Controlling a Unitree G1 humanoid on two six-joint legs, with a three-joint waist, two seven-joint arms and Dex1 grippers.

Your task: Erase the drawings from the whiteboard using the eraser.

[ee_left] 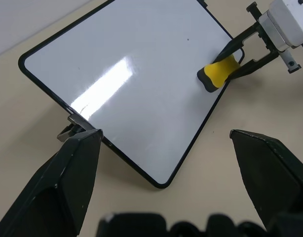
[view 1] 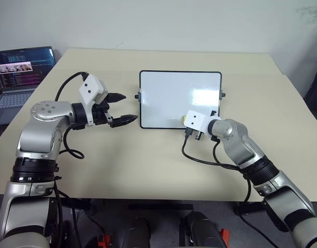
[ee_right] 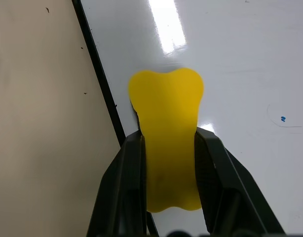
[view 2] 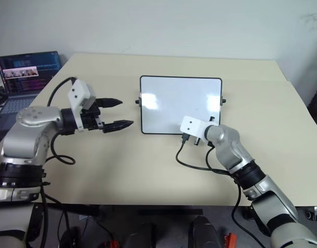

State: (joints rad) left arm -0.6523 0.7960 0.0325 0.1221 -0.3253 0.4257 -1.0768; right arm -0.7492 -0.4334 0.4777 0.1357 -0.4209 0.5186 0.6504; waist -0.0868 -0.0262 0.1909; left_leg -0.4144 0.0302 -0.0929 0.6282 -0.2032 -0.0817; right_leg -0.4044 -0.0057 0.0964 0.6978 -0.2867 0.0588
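Yellow eraser (black underside), black-framed glossy white whiteboard, beige table

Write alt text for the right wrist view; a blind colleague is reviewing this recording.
The right tool grips a yellow eraser between its two black fingers over a glossy whiteboard, close to its black-framed edge. A tiny blue mark remains on the board, and beige table lies beyond the frame.

A beige counter stood against a pale wall. At ten o'clock, off its edge, an open laptop sat with its screen lit, showing coloured text lines.
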